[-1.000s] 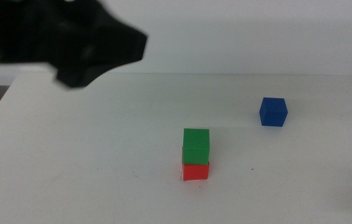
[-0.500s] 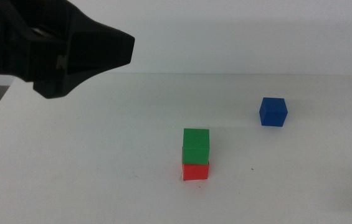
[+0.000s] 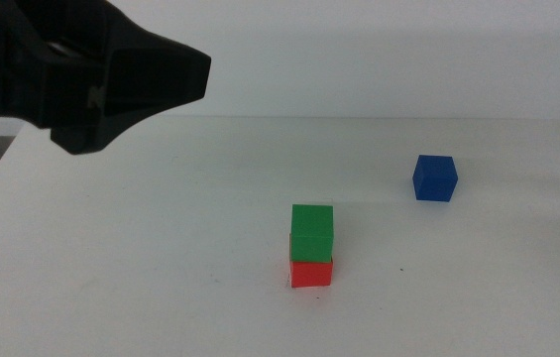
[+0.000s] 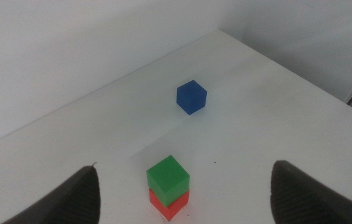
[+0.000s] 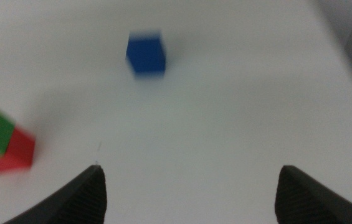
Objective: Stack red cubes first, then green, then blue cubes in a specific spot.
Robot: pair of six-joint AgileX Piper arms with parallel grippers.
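Green cube (image 3: 312,231) is already stacked on the red cube (image 3: 311,273); the blue cube (image 3: 434,178) is left alone on the table (image 3: 161,258). Both grippers' fingers are spread wide, empty.

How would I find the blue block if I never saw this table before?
Start at the white table and find the little tower near its middle, where the green cube sits on the red cube. Look past the tower, toward the far right corner of the table. The blue cube sits there all alone, touching nothing, the only block not in the stack.
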